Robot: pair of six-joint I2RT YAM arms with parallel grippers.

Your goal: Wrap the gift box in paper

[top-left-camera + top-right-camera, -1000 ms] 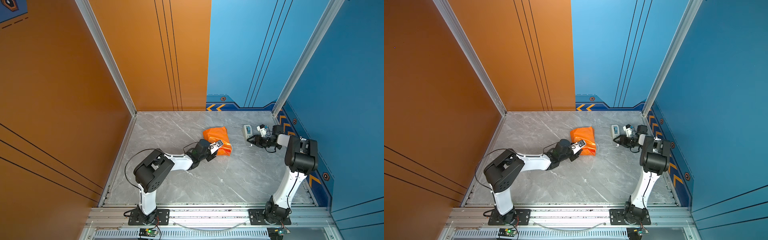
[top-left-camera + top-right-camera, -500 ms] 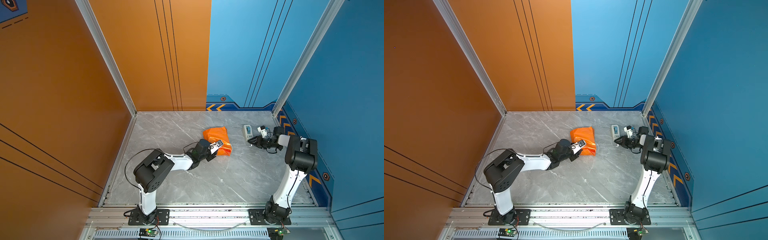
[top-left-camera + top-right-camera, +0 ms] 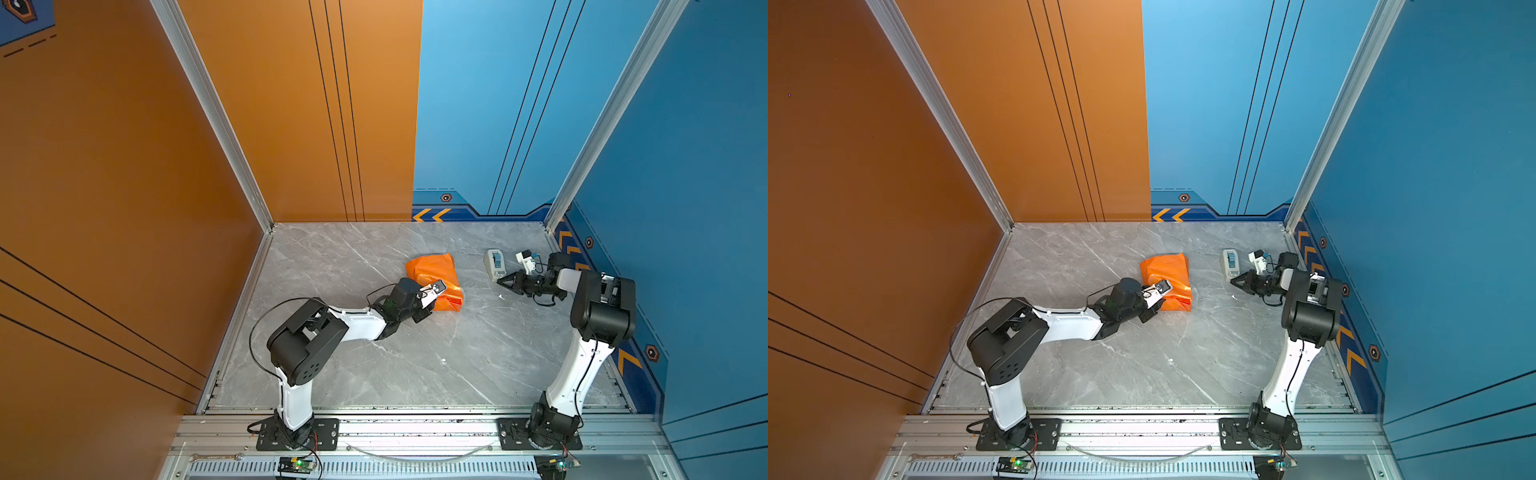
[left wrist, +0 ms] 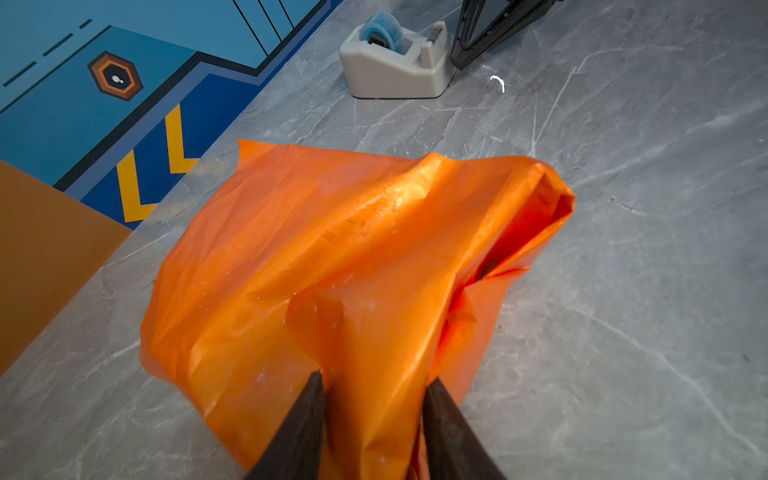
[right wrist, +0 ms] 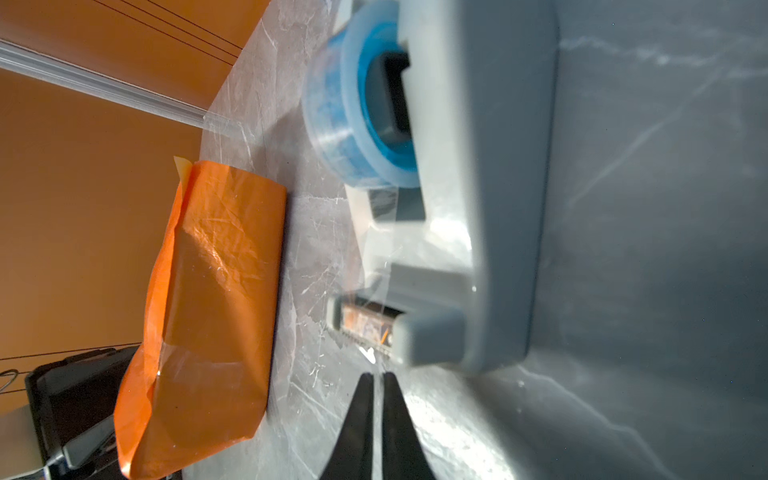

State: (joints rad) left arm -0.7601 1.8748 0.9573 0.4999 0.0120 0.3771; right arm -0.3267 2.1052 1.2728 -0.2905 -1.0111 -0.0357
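Lying toward the back of the grey marble surface (image 3: 374, 365) in both top views, the orange paper (image 3: 432, 274) forms a crumpled bundle with its glossy face out; what it covers is hidden. The left arm (image 3: 357, 322) stretches low to the bundle's near end, and its wrist camera covers the left jaws there. Well to the right of the bundle stands the tape dispenser (image 3: 494, 264). The right arm (image 3: 582, 365) folds over so that the right jaws, closed to a point, reach the dispenser's near end. A small white scrap (image 3: 500, 296) lies just beside them. The paper (image 3: 1167, 272) and the dispenser (image 3: 1229, 264) sit the same way.

In the left wrist view, the two dark fingers (image 4: 305, 424) stand a moderate way apart. A fold of the paper (image 4: 332, 249) is clamped between them and touches both. Beyond it sits the tape dispenser (image 4: 390, 70), with the right jaws at its cutter end.

In the right wrist view, the fingertips (image 5: 359, 415) press together with barely a slit, just short of the dispenser's (image 5: 498, 208) cutter. A clear strip runs from the blue tape roll (image 5: 349, 124) toward them; whether they pinch it I cannot tell. The paper (image 5: 216, 291) lies beyond, with a pale yellow corner showing.
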